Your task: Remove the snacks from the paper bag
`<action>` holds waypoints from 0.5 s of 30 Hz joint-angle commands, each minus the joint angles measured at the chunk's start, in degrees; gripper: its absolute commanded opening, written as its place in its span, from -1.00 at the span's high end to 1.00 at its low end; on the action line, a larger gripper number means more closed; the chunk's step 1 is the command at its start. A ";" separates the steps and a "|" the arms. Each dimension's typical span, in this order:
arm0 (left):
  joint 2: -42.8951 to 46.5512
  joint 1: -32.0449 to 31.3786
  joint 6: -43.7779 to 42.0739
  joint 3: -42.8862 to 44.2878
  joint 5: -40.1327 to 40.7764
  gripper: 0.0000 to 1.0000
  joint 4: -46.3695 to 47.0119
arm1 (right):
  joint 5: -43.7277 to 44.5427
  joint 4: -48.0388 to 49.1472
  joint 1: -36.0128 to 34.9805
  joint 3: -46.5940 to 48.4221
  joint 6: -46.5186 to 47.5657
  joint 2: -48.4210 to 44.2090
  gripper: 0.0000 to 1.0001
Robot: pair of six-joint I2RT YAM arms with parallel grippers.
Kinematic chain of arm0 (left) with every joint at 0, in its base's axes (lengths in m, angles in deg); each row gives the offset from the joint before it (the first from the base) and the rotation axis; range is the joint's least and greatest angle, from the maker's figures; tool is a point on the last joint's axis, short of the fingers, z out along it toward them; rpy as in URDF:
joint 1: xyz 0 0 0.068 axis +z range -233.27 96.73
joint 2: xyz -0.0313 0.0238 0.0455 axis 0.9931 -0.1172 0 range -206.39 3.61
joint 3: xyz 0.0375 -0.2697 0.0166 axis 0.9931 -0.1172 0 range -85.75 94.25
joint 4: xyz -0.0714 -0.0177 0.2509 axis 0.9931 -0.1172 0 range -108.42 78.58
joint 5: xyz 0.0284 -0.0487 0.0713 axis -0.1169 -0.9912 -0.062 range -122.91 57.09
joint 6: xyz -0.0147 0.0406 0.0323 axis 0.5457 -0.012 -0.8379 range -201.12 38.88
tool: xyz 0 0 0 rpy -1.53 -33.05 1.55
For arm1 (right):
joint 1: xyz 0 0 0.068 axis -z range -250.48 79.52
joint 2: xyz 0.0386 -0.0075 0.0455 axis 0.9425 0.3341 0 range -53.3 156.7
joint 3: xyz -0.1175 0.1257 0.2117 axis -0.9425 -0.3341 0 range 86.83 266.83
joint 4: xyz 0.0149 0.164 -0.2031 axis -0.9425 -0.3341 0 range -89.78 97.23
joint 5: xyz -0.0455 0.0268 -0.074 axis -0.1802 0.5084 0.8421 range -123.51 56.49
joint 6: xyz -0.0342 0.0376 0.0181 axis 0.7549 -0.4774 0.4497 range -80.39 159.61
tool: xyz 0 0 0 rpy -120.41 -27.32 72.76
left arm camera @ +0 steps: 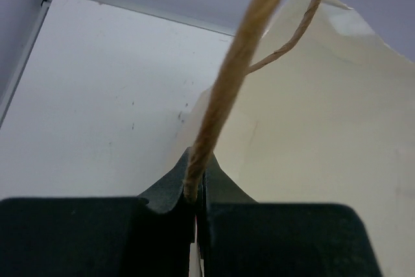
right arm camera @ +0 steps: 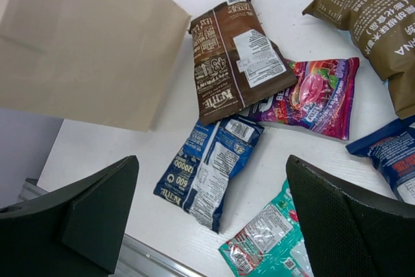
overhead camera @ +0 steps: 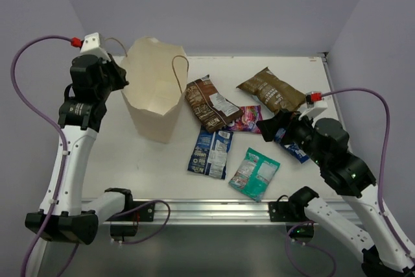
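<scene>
The cream paper bag [overhead camera: 154, 92] stands upright at the back left, mouth open. My left gripper [overhead camera: 122, 80] is at its left rim; in the left wrist view the gripper [left arm camera: 198, 180] is shut on a string handle [left arm camera: 240, 56] of the bag [left arm camera: 324, 128]. Six snacks lie on the table right of the bag: a dark brown packet [overhead camera: 211, 103], an olive-brown one [overhead camera: 271, 89], a magenta one [overhead camera: 246, 119], a blue-and-white one [overhead camera: 211, 152], a teal one [overhead camera: 254, 172], and a second blue one [overhead camera: 293, 146] partly under my right arm. My right gripper [overhead camera: 269, 124] is open and empty above them [right arm camera: 211, 167].
The right wrist view shows the bag's side [right arm camera: 84, 43], the dark brown packet [right arm camera: 237, 56], magenta packet [right arm camera: 321, 95], blue packet [right arm camera: 194, 180] and teal packet [right arm camera: 272, 244]. The table's front rail [overhead camera: 207, 207] is close to the teal packet. Purple walls enclose the table.
</scene>
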 commanded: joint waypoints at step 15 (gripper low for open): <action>-0.21 19.04 3.75 -12.48 -18.25 0.99 4.66 | 5.09 -2.57 0.13 1.73 3.60 -3.42 -0.98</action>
